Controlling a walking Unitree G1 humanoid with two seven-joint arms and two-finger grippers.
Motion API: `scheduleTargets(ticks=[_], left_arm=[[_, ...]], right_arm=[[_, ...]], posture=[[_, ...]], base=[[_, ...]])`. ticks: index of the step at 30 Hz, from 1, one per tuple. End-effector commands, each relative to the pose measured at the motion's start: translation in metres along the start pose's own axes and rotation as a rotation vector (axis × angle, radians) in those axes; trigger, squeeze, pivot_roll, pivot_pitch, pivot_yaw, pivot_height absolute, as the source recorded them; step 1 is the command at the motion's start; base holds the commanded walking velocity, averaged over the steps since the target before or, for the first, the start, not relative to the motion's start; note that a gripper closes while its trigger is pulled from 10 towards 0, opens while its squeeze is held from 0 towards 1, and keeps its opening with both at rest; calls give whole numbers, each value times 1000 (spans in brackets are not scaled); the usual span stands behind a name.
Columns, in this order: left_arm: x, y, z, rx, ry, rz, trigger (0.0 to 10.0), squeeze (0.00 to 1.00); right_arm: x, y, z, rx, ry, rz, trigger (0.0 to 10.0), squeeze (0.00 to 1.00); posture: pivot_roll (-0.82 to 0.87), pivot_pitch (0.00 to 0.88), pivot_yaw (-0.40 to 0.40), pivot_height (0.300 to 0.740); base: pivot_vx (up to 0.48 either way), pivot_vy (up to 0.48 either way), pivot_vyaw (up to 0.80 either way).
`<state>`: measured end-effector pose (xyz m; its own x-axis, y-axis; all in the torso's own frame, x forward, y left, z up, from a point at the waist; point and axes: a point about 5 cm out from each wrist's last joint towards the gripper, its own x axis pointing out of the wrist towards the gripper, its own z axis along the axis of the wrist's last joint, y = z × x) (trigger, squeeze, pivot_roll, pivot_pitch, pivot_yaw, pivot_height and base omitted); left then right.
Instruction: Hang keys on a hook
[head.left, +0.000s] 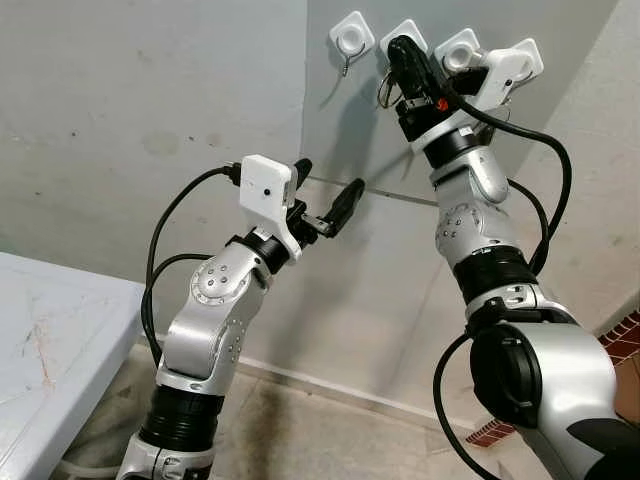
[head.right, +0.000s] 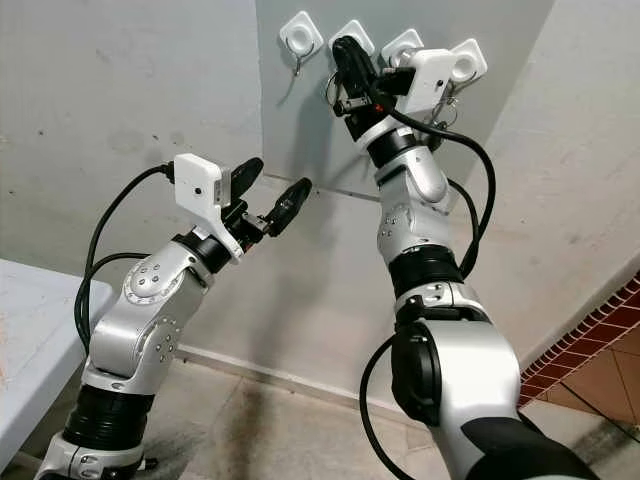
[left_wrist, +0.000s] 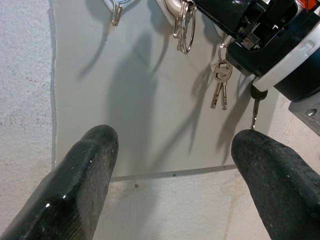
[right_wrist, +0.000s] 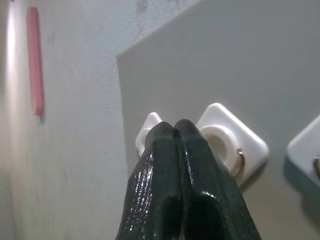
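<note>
Left wrist view shows a key ring (left_wrist: 184, 27) hanging at the second hook (left_wrist: 172, 6) of the row on the grey wall panel (left_wrist: 140, 100). A second bunch of keys (left_wrist: 220, 85) hangs below the next hook along, and a single key (left_wrist: 255, 107) dangles further on, partly hidden behind the right arm's wrist housing.

The right gripper (head.left: 403, 55) is raised to the hook row, fingertips at the second hook's white base plate (right_wrist: 227, 137). In the right wrist view its fingers (right_wrist: 182, 175) are pressed together. Whether any part of the ring remains pinched between them cannot be told.

The left gripper (head.left: 325, 195) hovers lower, well apart from the hooks, with fingers spread and nothing between them.

Risks from this position:
- If the ring is not fully seated over the hook tip, pulling the gripper away may drag it off, and the keys will drop to the floor (head.left: 300, 440).
- A sideways withdrawal may brush the neighbouring keys and knock them loose.
- Pressing forward may load the adhesive-style plate and detach it from the panel.
</note>
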<state>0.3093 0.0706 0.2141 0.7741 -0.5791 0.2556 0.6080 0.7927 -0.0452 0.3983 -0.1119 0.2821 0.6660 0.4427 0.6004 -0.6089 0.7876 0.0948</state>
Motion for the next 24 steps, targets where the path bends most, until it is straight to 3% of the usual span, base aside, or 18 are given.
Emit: scheduleTargets(ticks=[1,24], left_arm=[[3,-2,10,13,-32,-10,10000,0],[2,-2,13,13,-39,-1,10000,0]], right_arm=[[7,1,9,1,-23,28,10000,0],[6,-7,6,5,73,82,10000,0]], posture=[[41,7,-60,740],[56,12,-68,740]], base=[[0,0,0],[0,0,0]])
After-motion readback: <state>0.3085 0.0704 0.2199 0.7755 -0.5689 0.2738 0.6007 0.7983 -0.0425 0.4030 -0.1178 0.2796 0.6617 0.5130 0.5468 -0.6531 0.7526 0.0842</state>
